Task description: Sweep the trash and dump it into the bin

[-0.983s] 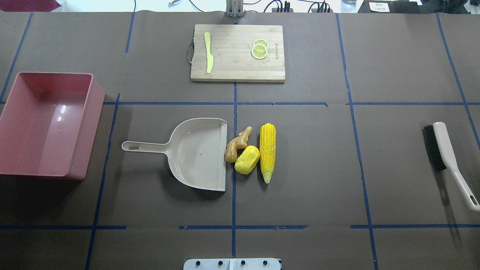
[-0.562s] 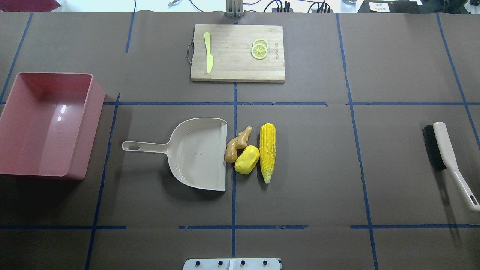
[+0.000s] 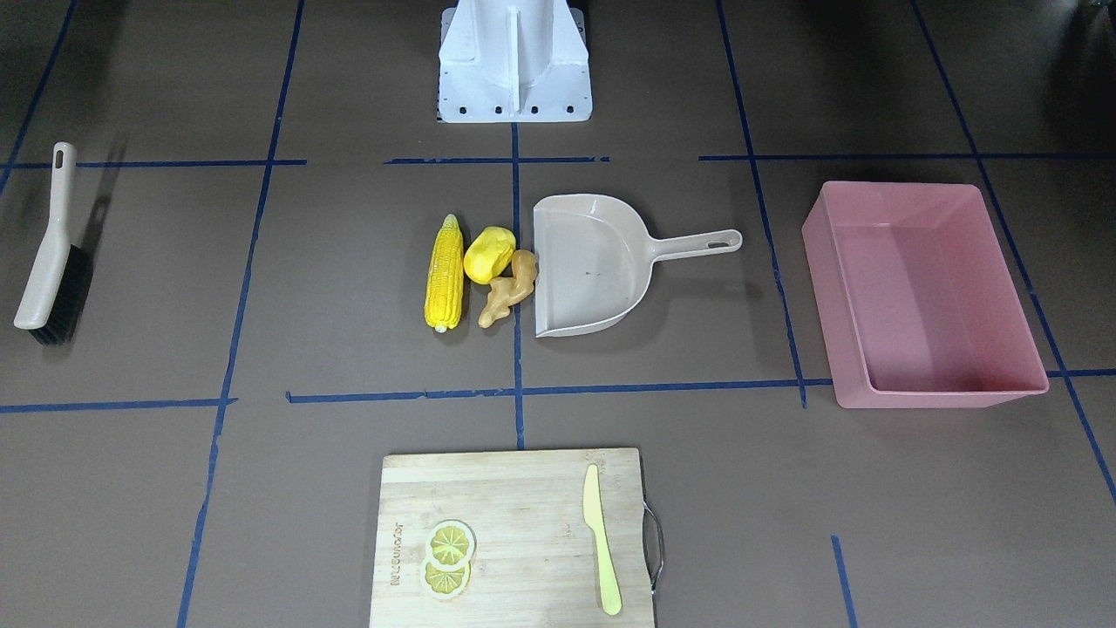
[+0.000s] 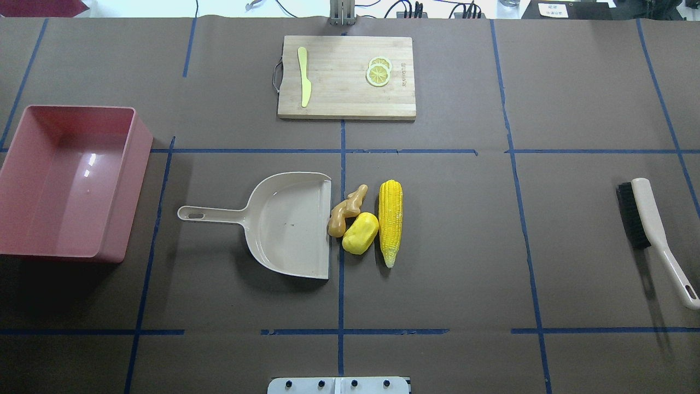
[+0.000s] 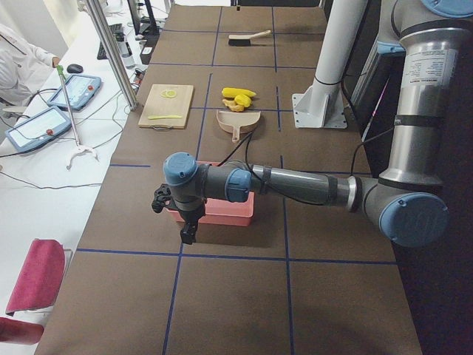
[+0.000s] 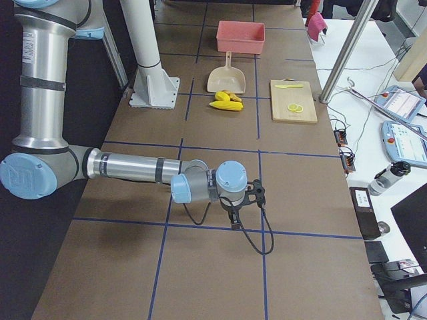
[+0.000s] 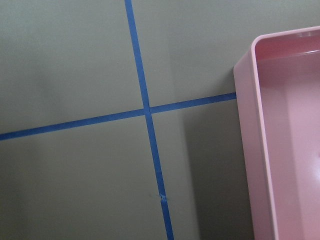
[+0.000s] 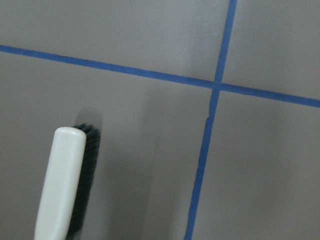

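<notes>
The trash lies mid-table: a yellow corn cob (image 4: pixel 390 221), a rounded yellow lump (image 4: pixel 361 232) and a tan ginger root (image 4: pixel 344 210), just right of the mouth of a beige dustpan (image 4: pixel 290 224). The ginger touches the pan's lip. The pink bin (image 4: pixel 138 186) stands at the far left and holds nothing. My left gripper (image 5: pixel 188 235) hangs by the bin's outer end; the left wrist view shows the bin's corner (image 7: pixel 250 150). My right gripper (image 6: pixel 233 221) hangs over the table's right end, near the brush (image 8: pixel 62 185). Both grippers are open.
A beige hand brush (image 4: pixel 648 219) with black bristles lies at the far right. A wooden cutting board (image 4: pixel 346 104) at the back holds lemon slices (image 4: pixel 378 72) and a pale yellow-green knife (image 4: pixel 304 76). Blue tape lines cross the brown table cover.
</notes>
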Tool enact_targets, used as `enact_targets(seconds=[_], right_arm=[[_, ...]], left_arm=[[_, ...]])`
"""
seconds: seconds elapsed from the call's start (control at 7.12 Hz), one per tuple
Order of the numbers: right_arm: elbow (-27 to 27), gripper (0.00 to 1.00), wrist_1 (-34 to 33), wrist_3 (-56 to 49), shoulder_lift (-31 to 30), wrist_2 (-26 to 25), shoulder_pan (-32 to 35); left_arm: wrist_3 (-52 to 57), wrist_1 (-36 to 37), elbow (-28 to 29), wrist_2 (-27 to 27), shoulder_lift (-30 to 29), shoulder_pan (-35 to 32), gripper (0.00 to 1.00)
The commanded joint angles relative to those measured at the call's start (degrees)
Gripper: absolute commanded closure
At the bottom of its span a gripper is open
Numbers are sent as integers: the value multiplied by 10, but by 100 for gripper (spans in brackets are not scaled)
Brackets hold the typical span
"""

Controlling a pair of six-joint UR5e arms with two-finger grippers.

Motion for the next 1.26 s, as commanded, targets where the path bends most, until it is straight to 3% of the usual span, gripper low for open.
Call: enact_targets(seconds=[0.0, 0.28, 0.42, 0.56, 0.7, 1.12], right_arm=[[93, 0, 55, 197, -72, 11, -62], [133, 0, 58, 352, -80, -44, -167], [132, 0, 101, 364, -112, -51, -182], [134, 0, 138, 459, -113, -83, -228], [133, 0, 168, 487, -114, -146, -290], [115, 2, 173, 495, -117, -150, -342]], left_arm=[[2, -17, 0, -23, 4, 0, 0], [-2, -18, -8, -34, 4, 0, 0], [-3, -18, -6, -37, 5, 1, 0], [-3, -18, -6, -37, 5, 1, 0], [-3, -18, -6, -38, 5, 1, 0], [-3, -18, -7, -38, 5, 2, 0]])
